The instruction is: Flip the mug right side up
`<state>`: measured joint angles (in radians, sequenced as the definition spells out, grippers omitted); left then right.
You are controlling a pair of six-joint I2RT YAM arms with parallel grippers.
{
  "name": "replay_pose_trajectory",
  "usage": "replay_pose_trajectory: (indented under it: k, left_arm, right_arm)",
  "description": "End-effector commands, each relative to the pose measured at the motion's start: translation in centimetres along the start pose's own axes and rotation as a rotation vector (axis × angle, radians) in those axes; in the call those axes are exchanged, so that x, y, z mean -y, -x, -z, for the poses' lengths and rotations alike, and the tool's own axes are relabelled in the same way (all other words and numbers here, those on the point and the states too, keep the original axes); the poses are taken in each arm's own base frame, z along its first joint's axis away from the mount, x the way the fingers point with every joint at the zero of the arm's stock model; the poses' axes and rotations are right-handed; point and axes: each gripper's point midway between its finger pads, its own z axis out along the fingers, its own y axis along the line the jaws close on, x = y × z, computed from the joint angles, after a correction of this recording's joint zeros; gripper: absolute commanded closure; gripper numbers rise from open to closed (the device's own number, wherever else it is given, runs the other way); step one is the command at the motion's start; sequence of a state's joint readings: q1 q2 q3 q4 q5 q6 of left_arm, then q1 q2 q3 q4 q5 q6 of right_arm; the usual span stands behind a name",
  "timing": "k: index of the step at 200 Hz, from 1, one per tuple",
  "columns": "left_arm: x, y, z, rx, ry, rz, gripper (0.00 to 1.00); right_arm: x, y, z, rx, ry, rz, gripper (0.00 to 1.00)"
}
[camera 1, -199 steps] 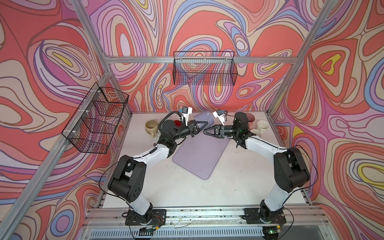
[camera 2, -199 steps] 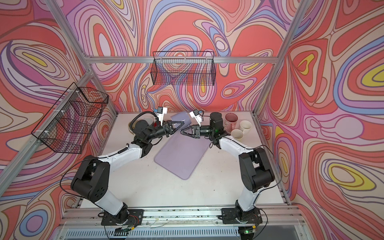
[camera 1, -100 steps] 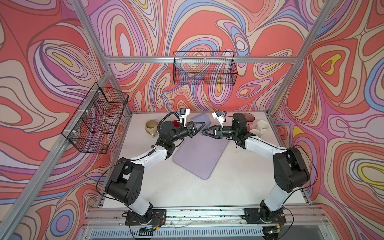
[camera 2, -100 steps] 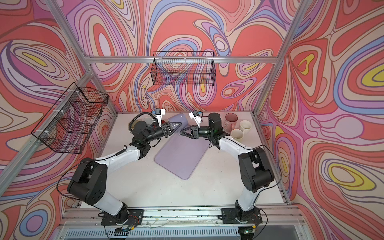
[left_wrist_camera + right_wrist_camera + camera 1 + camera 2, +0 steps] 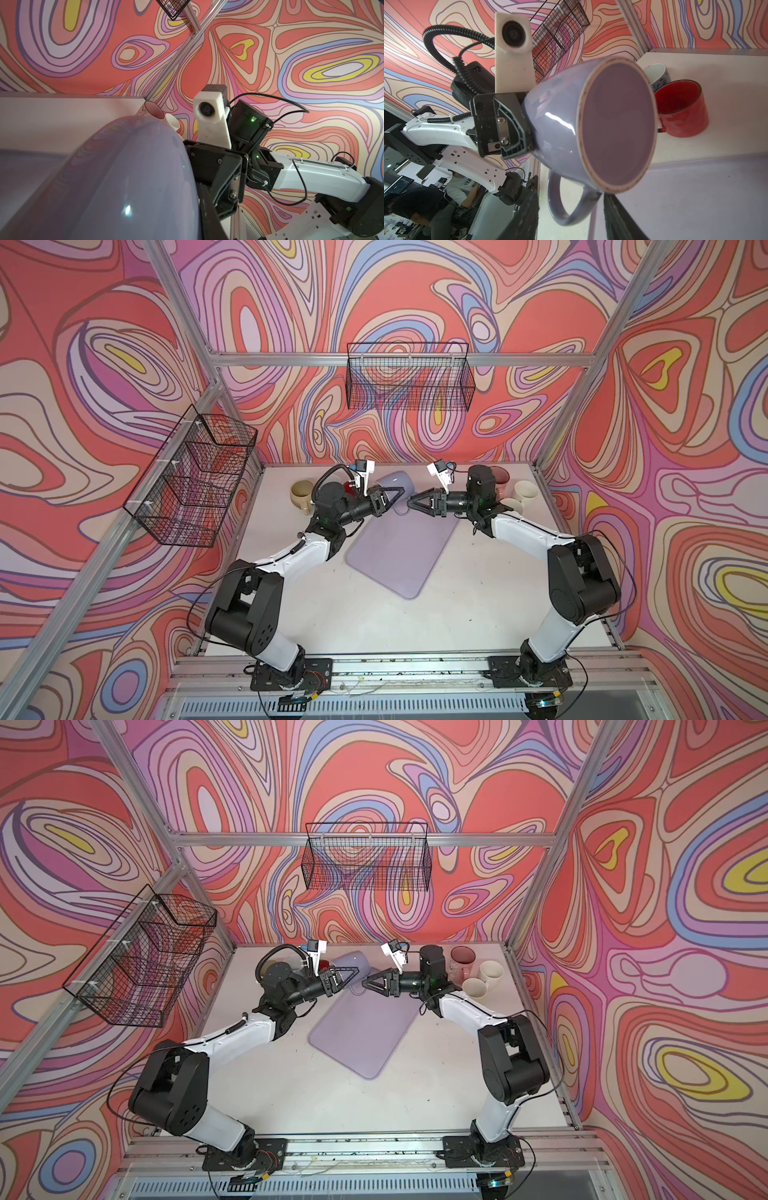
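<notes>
The lavender mug [image 5: 392,485] hangs on its side above the far end of the mat, seen in both top views [image 5: 351,965]. My left gripper [image 5: 395,499] is shut on it at its mouth end; in the left wrist view the mug [image 5: 124,176] fills the lower frame beside one dark finger [image 5: 209,218]. In the right wrist view the mug's flat base [image 5: 616,126] faces the camera and its handle [image 5: 566,207] hangs down. My right gripper [image 5: 571,220] is open, one finger on each side of the handle, with gaps.
A lavender mat [image 5: 403,556] lies mid-table. A tan mug [image 5: 301,493], a red mug [image 5: 681,110] and a white patterned mug [image 5: 656,74] stand back left. A pink mug [image 5: 462,959] and two cream mugs [image 5: 491,971] stand back right. Wire baskets [image 5: 409,381] hang on the walls.
My right gripper's jaws have spread apart around the handle. The left gripper has kept its hold, and the mug has moved a little left and down.
</notes>
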<state>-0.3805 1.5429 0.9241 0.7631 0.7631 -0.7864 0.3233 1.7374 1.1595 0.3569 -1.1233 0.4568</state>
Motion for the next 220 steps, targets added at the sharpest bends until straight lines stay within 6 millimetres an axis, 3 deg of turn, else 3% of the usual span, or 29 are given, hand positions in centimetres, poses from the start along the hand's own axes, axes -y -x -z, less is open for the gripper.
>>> replay_pose_trajectory:
  k: [1,58,104,130,162,220]
  left_arm:
    - [1.8,2.2,1.3,0.056,0.007,-0.109,1.00]
    - [0.5,1.8,2.5,-0.003,0.143,-0.134,1.00]
    - [-1.5,0.6,4.1,-0.150,0.339,-0.183,1.00]
    - [-3.4,0.4,6.3,-0.247,0.510,-0.221,1.00]
    - [-6.6,-0.3,10.6,-0.400,0.740,-0.209,1.00]
    - [-11.4,-1.2,16.2,-0.544,0.957,-0.124,1.00]
  right_arm:
    - [1.0,0.4,0.4,0.005,-0.035,0.017,0.48]
    - [2.1,0.4,1.4,0.000,-0.103,0.013,0.48]
    - [3.2,0.3,2.1,-0.001,-0.156,0.001,0.48]
    - [4.0,0.0,2.5,-0.004,-0.184,-0.011,0.48]
    - [4.8,-0.4,2.7,-0.003,-0.203,-0.023,0.48]
    - [5.9,-1.0,3.1,0.000,-0.236,-0.038,0.48]
